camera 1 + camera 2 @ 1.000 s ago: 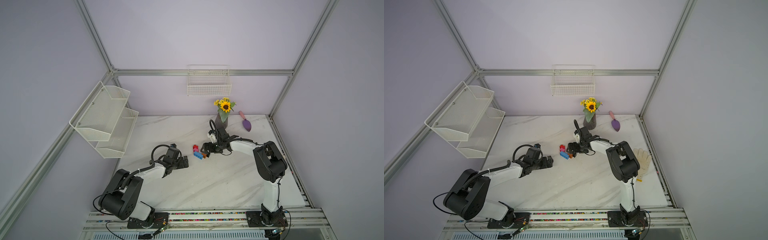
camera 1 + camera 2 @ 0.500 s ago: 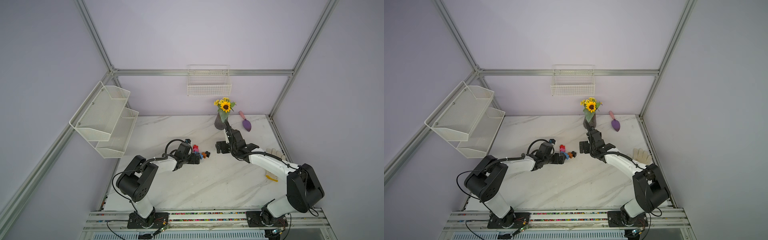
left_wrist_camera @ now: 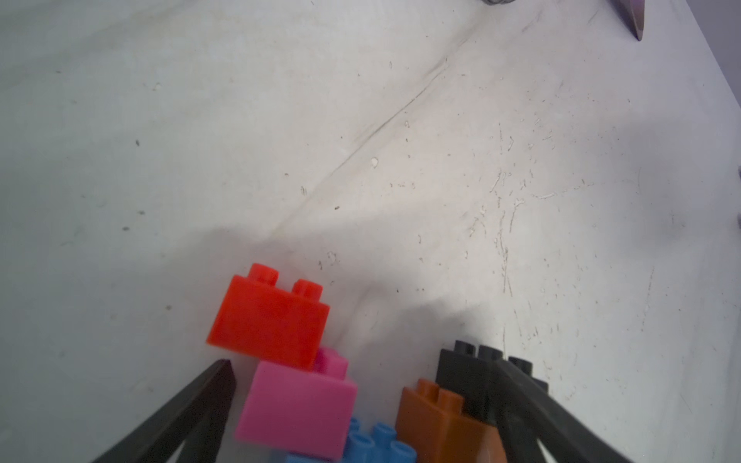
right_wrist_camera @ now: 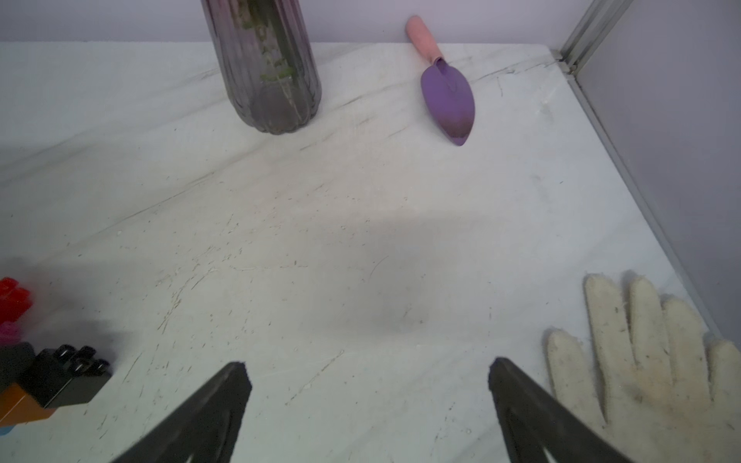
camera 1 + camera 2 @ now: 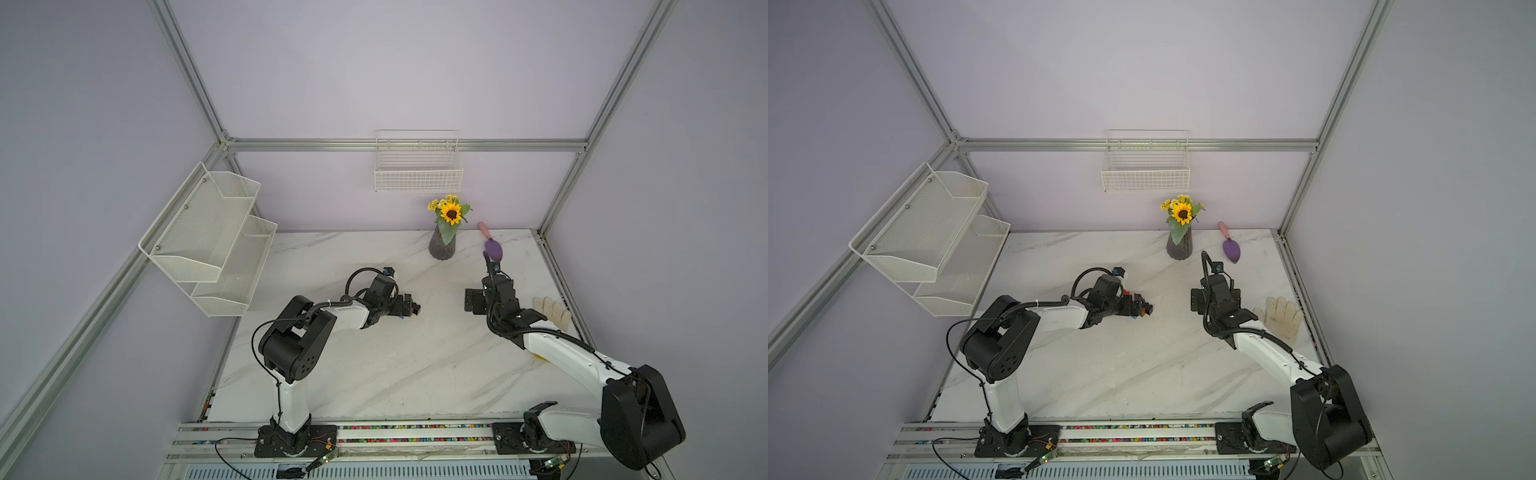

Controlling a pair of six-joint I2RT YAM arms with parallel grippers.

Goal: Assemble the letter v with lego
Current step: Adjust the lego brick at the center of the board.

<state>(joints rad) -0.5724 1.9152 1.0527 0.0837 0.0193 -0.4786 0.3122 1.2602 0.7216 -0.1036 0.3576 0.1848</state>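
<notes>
The lego stands joined as the letter v (image 3: 361,433) on the marble table (image 5: 374,365). A red brick (image 3: 268,320) sits on a pink one (image 3: 296,405), and a black brick (image 3: 461,373) on an orange-brown one (image 3: 437,425), both arms rising from a blue brick (image 3: 373,441). My left gripper (image 3: 363,366) is open and straddles it. One finger stands just clear of the pink brick, the other overlaps the black one. In both top views the left gripper (image 5: 409,309) (image 5: 1142,309) hides most of it. My right gripper (image 4: 368,368) (image 5: 473,301) is open and empty, off to the right.
A dark vase of sunflowers (image 5: 441,245) and a purple trowel (image 5: 493,248) stand near the back wall. A white glove (image 5: 552,311) lies by the right edge, close to the right gripper. Wire shelves (image 5: 208,241) hang on the left, a wire basket (image 5: 417,170) on the back wall.
The right gripper has drawn back to the right, away from the lego. The left gripper has come in from the left and now stands around the lego.
</notes>
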